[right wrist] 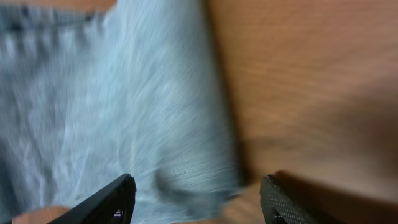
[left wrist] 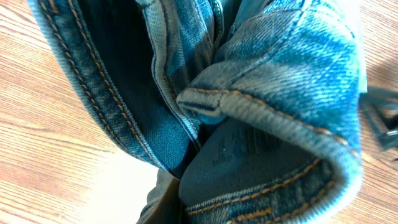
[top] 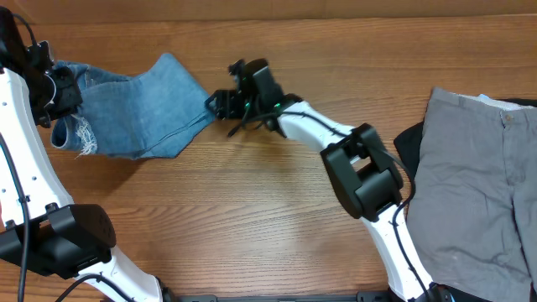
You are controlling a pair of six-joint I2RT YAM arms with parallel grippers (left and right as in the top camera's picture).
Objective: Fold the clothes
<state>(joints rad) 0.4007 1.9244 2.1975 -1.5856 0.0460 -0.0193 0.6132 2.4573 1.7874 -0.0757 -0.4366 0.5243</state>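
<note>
One pair of bunched, frayed jeans [top: 138, 105]

Frayed denim jeans [top: 138, 105], matt wood-grain table [top: 252, 218]

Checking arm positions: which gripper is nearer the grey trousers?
Right. The right gripper is mid-table, left of the grey trousers; the left gripper holds the jeans at the far left.

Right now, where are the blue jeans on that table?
In the overhead view the jeans lie at the upper left of the table, between the left pincer and the right pincer, well away from the grey trousers on the right.
</note>
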